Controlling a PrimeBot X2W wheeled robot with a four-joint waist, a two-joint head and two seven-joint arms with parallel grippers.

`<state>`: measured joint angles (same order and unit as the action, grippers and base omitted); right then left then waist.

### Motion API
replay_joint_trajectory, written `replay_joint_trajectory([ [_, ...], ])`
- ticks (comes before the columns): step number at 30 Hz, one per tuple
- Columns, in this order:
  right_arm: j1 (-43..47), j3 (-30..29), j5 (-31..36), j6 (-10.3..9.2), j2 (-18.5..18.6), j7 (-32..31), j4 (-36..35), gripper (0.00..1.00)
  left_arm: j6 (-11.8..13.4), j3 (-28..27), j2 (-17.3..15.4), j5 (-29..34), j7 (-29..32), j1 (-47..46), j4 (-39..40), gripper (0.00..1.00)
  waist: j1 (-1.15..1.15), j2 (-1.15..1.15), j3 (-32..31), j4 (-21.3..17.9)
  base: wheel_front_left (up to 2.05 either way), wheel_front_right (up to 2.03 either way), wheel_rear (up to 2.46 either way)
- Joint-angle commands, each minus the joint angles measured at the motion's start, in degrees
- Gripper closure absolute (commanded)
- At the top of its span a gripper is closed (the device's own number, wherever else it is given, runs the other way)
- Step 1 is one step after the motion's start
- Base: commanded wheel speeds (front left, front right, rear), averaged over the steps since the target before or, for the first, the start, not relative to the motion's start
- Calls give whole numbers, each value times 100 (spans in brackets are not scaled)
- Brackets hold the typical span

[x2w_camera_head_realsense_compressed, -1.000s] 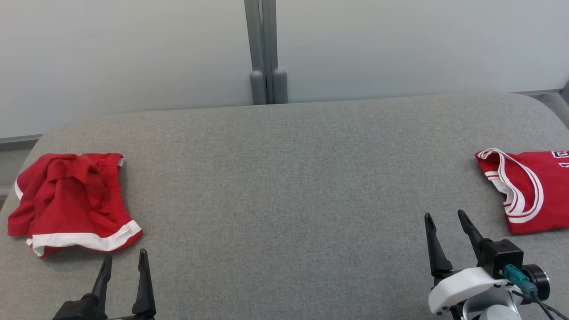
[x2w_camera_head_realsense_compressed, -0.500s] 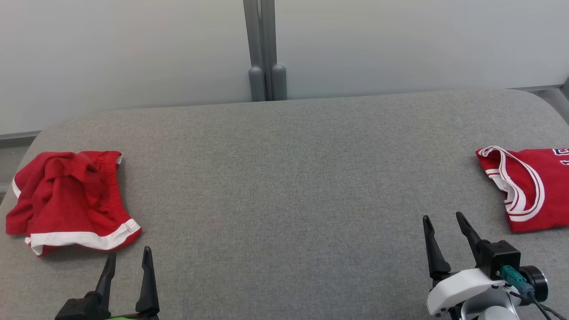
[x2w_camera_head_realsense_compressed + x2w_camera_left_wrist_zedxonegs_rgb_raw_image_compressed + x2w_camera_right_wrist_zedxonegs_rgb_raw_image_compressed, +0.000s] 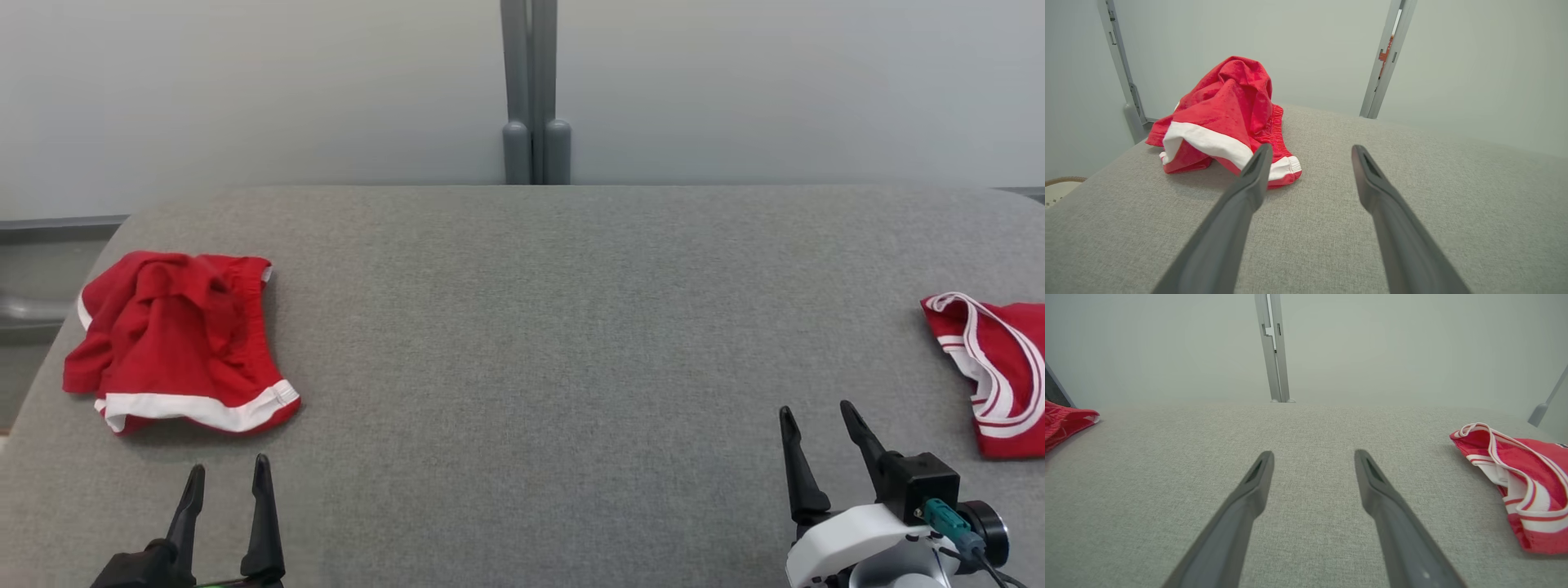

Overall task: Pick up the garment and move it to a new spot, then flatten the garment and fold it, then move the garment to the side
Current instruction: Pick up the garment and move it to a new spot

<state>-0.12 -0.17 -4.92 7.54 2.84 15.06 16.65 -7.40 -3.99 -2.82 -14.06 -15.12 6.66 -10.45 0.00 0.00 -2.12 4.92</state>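
Left pincer [image 3: 229, 464]: fingers spread wide, nothing between them. It sits low at the near edge of the grey padded surface [image 3: 531, 327].

Just beyond its tips, and not touching them, you will find the red shorts [image 3: 180, 339]. They lie in a crumpled heap near the left end of the surface. Treat this as the likely task garment, since it is the item not yet flattened.

Handling, as judged from its look:
- Expect a light, soft, limp fabric with no stiffness. It will sag and drape once lifted.
- The heap rises to a loose peak in the left wrist view. A pinch there would probably catch several layers at once.
- Take hold at a finished edge. The white hem band [image 3: 196, 408] faces the left pincer and is nearest. The gathered waistband [image 3: 245, 273] lies on the far right side of the heap.
- Expect some drag against the textured surface, so lift clear instead of sliding.

The middle of the surface is bare and offers room for spreading.

Right pincer [image 3: 816, 408]: fingers likewise apart and empty, low at the near right.

A red jersey [image 3: 1000, 367] with white striped trim lies further right, well apart from the shorts. It appears already folded.
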Motion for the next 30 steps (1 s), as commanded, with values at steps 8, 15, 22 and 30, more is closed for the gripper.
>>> replay_joint_trajectory([
  [8,155,112,-106,-11,12,14,-29,0,-10,-191,-19,56,0,202,46,0,0,0,-108,1032,0,0,0],
  [15,199,235,-170,-11,12,14,-22,0,-10,-299,-18,109,0,317,72,0,0,0,-154,1599,0,0,0],
  [22,218,322,-189,-11,14,14,-28,0,-10,-371,-17,61,0,394,111,0,0,0,-153,1862,0,0,0],
  [30,207,419,-191,-11,15,14,-22,0,-10,-446,-17,67,0,404,123,0,0,0,-132,1879,0,0,0],
])
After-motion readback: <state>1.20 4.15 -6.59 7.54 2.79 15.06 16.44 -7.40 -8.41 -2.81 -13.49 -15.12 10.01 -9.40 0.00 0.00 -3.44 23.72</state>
